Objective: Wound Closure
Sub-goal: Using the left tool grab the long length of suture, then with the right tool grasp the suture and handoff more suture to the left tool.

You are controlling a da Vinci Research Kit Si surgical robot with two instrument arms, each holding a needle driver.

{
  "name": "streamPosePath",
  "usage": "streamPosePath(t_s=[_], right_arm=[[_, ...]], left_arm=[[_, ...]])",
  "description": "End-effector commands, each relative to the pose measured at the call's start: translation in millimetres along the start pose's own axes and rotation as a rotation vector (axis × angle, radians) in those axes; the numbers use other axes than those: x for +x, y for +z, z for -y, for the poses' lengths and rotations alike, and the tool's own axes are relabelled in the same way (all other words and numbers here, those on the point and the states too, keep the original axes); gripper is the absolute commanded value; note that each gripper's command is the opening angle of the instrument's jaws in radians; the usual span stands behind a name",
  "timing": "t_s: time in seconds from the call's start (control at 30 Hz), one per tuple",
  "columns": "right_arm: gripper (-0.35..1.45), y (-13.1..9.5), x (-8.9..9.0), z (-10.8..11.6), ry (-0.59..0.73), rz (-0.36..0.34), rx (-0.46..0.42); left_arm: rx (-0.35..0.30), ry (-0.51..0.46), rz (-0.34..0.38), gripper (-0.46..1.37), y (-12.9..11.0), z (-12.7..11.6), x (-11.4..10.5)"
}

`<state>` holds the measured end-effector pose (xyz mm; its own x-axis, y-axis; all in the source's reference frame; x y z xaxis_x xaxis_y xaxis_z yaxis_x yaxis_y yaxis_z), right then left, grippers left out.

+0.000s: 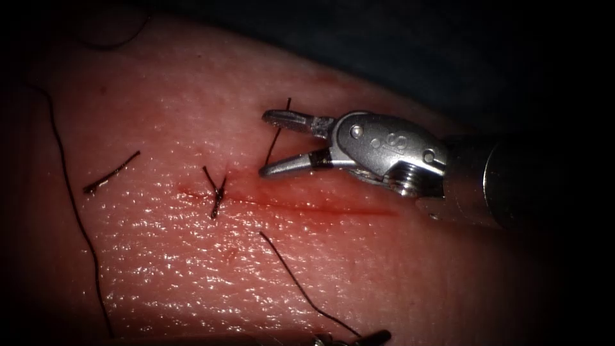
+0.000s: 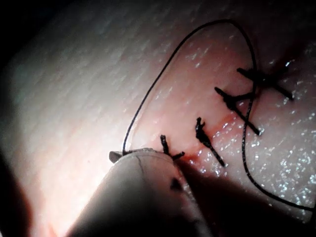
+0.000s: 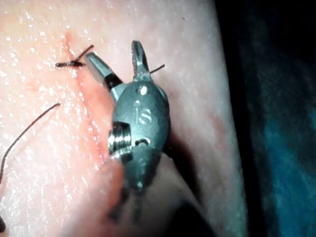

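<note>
The silver right needle driver is hovering open-jawed, holding nothing, around a short black thread above the pink tissue's red cut, while the left tool at the tissue's bottom edge is holding a long dark thread; I cannot tell its jaw state.

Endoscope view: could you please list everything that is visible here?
Tissue: one, pink, beneath everything.
Cut: one, red, running left to right.
Knot: one, dark, at the cut's left end.
Cut end: one, dark, left of the knot.
Thread: dark, from below the cut to the left tool.
Left tool: one, shut on thread.
Right tool: one, silver, open, empty, above the cut.
</note>
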<state>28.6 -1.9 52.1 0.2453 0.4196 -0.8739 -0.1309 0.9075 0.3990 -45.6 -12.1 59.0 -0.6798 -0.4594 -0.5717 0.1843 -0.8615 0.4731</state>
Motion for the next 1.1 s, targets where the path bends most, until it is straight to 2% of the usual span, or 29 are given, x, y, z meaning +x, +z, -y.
streamPosePath(t_s=[0.03, 0.23, 0.43, 0.53, 0.83, 0.93, 1.1], right_arm=[[0.8, 0.0, 0.0, 0.0, 0.0, 0.0, 0.002], [0.81, -0.2, -0.1, -0.1, -0.007, -0.004, 0.019], [0.8, -0.2, -0.1, 0.2, -0.099, -0.035, 0.096], [0.81, -0.2, -0.3, 0.4, -0.164, -0.057, 0.14], [0.84, -0.4, -1.4, 0.3, -0.246, -0.084, 0.236], [0.84, -0.1, -1.9, 0.5, -0.277, -0.073, 0.29], [0.85, 1.0, -2.4, 1.0, -0.32, -0.1, 0.364]], left_arm=[[0.0, -0.004, -0.02, -0.35, -0.4, 0.4, -0.1], [0.036, -0.019, -0.032, -0.35, -1.9, 1.8, -0.8], [0.036, -0.027, -0.034, -0.35, -3.2, 2.8, -2.0], [0.034, -0.036, -0.032, -0.35, -3.8, 3.4, -3.2], [0.021, -0.061, -0.043, -0.35, -6.0, 4.4, -6.4], [0.017, -0.071, -0.051, -0.35, -6.7, 4.9, -7.1], [0.019, -0.077, -0.062, -0.35, -7.2, 5.5, -7.9]])
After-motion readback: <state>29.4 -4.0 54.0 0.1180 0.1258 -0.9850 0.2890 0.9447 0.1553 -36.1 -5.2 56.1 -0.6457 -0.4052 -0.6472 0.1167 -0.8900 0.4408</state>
